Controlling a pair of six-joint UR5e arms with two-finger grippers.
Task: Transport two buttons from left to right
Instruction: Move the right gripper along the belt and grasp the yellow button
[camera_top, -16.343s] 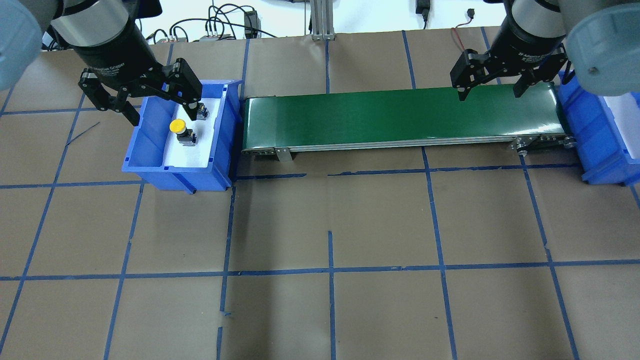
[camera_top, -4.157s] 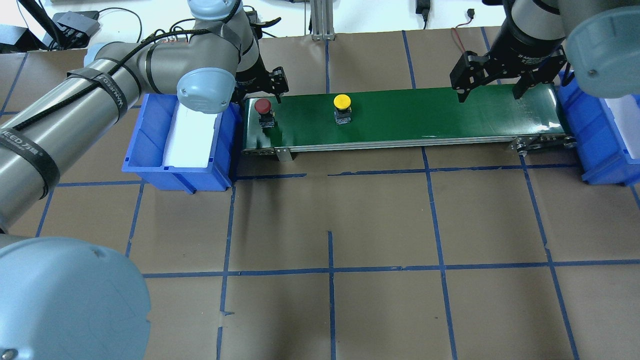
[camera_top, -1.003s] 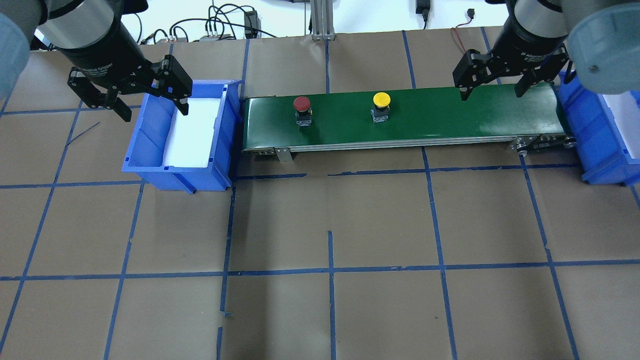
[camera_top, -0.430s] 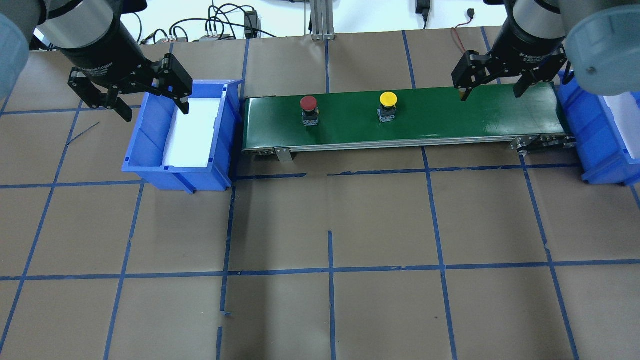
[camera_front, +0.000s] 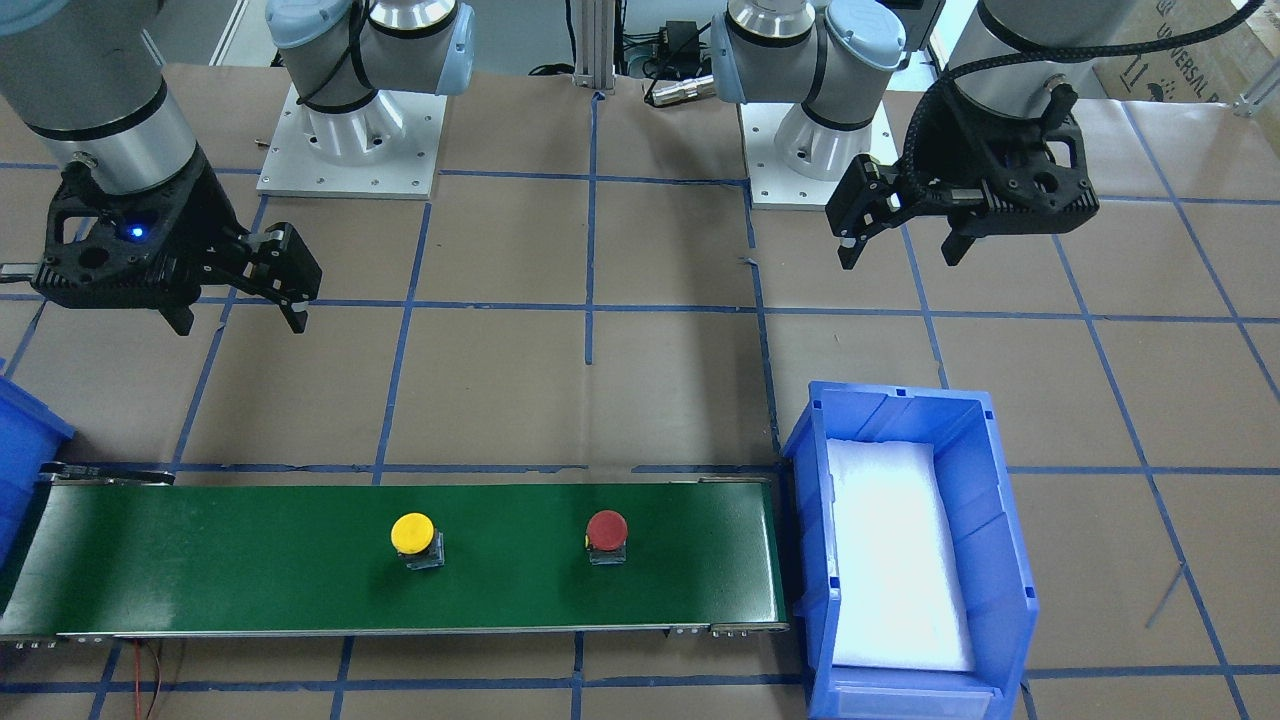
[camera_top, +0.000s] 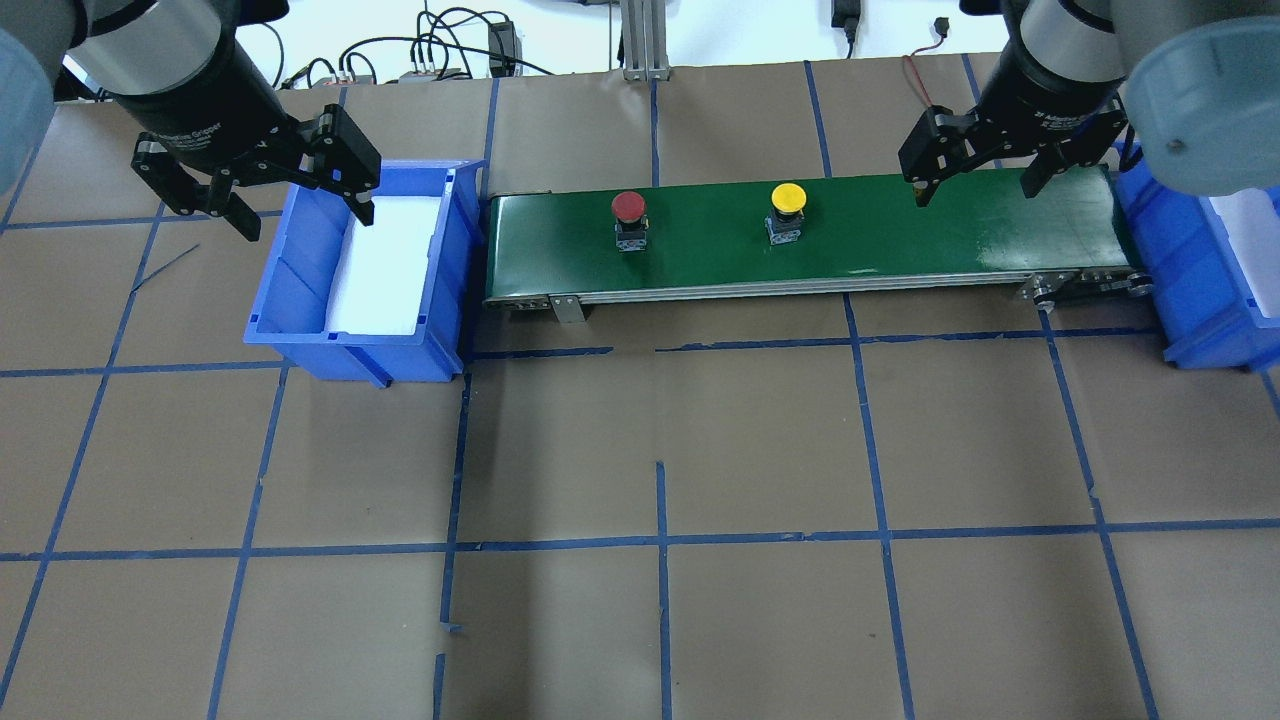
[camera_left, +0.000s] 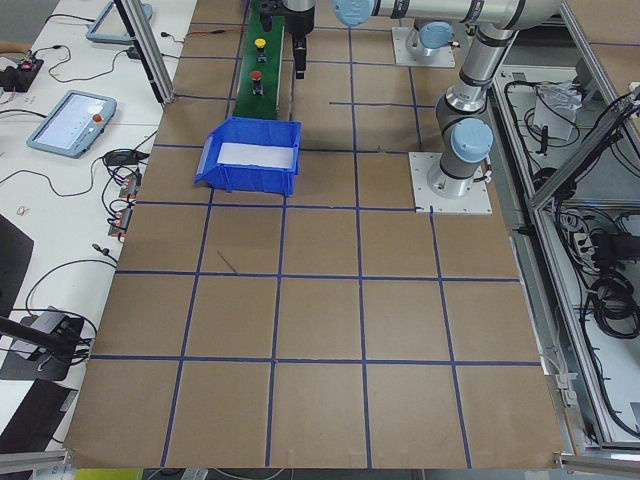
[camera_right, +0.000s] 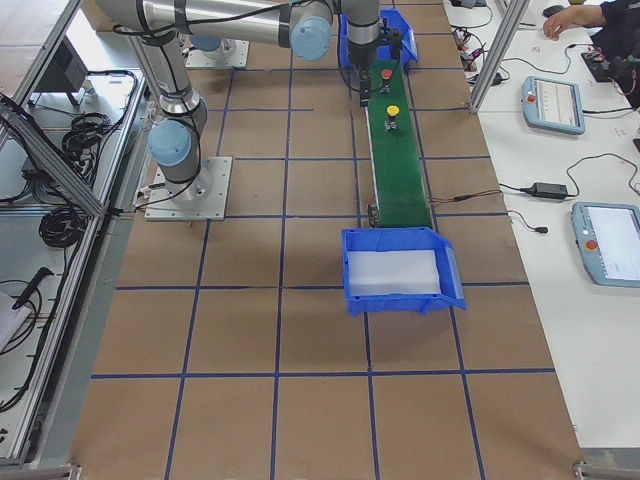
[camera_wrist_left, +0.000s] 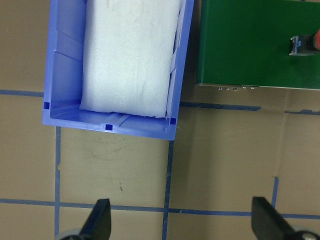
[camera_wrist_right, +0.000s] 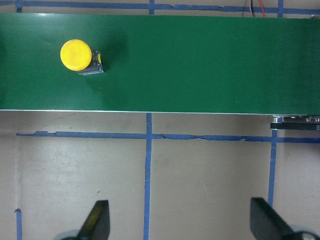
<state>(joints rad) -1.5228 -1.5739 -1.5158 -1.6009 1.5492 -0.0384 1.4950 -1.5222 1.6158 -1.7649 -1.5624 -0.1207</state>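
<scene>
Riding green belt (camera_top: 950, 235), yellow button (camera_top: 788, 197) and red button (camera_top: 628, 206) had advanced toward right claw (camera_top: 975, 190); yellow sat nearer it, red trailed, well apart from left claw (camera_top: 305, 220); both claws stood open, empty; pickup into right bin (camera_top: 1190, 300) judged next.

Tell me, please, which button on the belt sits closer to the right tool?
The yellow button, farther along the belt toward the right tool; the red button sits behind it.

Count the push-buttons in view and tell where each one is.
2. The red button stands on the green conveyor belt, nearer the left bin; the yellow button stands mid-belt. Both the left bin and the right bin hold only white foam; none seems hidden.
</scene>
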